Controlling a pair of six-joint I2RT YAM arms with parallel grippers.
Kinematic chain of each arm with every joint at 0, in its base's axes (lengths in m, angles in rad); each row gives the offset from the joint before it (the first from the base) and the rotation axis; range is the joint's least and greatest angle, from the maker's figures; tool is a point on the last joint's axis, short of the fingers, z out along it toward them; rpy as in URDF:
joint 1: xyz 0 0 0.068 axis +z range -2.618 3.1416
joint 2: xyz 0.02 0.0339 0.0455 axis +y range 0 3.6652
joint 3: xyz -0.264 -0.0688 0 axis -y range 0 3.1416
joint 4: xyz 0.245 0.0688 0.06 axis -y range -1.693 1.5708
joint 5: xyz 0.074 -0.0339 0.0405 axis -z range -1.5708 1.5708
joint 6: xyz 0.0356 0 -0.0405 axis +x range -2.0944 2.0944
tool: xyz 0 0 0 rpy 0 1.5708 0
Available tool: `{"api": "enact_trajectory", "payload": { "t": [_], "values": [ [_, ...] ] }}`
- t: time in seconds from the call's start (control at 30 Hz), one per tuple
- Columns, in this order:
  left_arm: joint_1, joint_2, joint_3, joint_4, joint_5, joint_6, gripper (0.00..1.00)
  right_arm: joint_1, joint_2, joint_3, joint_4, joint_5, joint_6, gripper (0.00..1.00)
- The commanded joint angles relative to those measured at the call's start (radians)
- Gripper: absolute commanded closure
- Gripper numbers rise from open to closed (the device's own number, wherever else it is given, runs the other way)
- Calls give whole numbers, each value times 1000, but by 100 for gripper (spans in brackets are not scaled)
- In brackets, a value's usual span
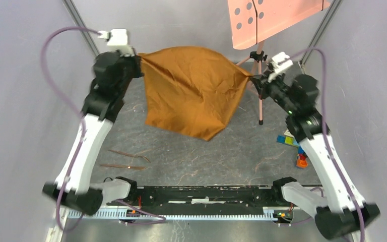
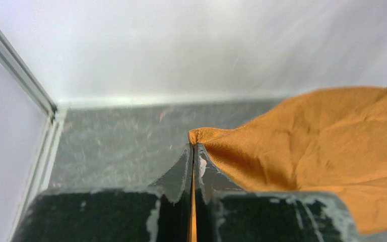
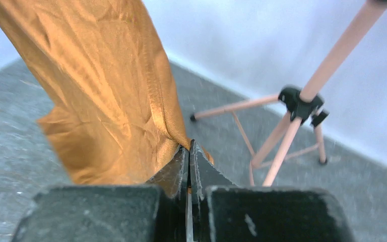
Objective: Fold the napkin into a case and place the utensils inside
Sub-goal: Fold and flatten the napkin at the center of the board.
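Fingers (image 2: 180, 174) around half-hidden napkin (image 2: 307, 141) corners

High rear overview of the table (image 1: 206, 156); close wrist views along left claw (image 2: 193, 150), right claw (image 3: 188, 148); napkin (image 1: 194, 91) throughout.

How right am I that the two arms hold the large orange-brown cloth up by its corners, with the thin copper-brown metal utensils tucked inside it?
One slip: the top view shows the thin copper-brown metal utensils lying on the grey table, apart from the large orange-brown cloth. The rest stands.
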Motion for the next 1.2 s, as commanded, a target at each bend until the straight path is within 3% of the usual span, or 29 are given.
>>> {"api": "enact_trajectory", "payload": {
  "t": [0.0,0.23,0.47,0.67,0.83,1.17],
  "values": [
    [0,-335,-124,95,58,-82,98,20,-227,-86,102,-184,-29,100],
    [0,-683,-172,122,73,-94,98,25,-415,-76,148,-433,-11,100],
    [0,-717,-175,187,17,-131,98,24,-469,-70,203,-381,26,100],
    [0,-557,-250,340,-58,-140,98,23,-369,-70,89,34,46,100],
    [1,-266,-198,396,-96,-157,98,24,-265,-146,118,218,34,100],
    [8,276,-71,615,-82,-111,98,20,86,-206,305,367,-74,100]
  ]
}}
